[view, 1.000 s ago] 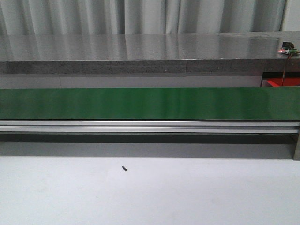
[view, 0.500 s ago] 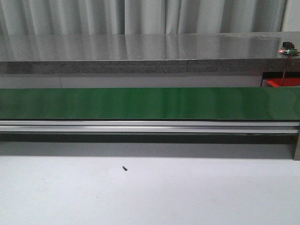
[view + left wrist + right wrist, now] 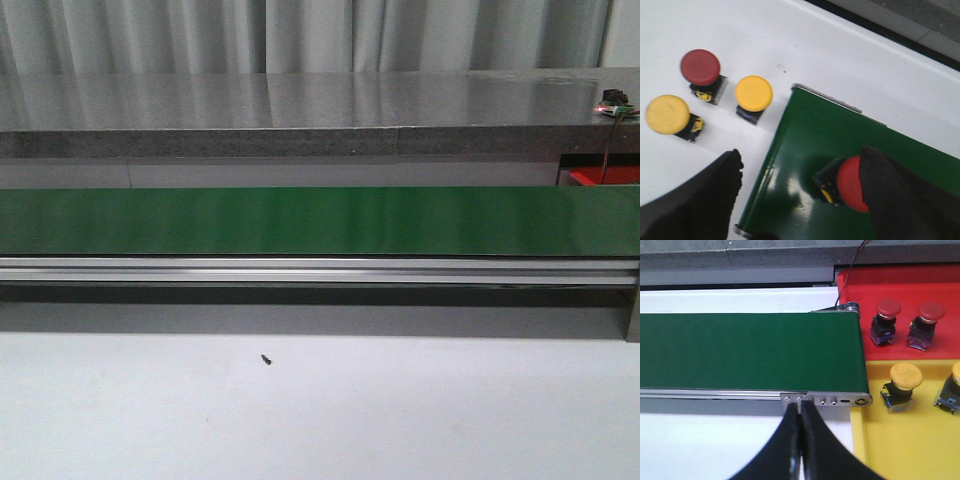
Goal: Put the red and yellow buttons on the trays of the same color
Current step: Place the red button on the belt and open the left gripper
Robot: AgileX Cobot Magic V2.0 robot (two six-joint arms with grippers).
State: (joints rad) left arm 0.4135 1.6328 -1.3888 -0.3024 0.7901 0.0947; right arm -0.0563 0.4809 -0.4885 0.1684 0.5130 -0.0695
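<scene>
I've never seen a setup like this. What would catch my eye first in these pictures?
Probably the long green conveyor belt running across the scene. At one end, a red button lies tipped on the belt below the open left gripper, with three more buttons waiting on the white table beside it. At the other end sit a red tray and a yellow tray, each holding matching buttons.

Two buttons [image 3: 888, 322] stand in one tray [image 3: 860, 295], two more [image 3: 900, 387] in the adjoining tray [image 3: 900, 445].

four round red push buttons [image 3: 700, 66] and four round yellow push buttons [image 3: 754, 93] are counted across the wrist views; one red plastic tray [image 3: 900, 287] and one yellow plastic tray [image 3: 910, 440] are seen.
</scene>
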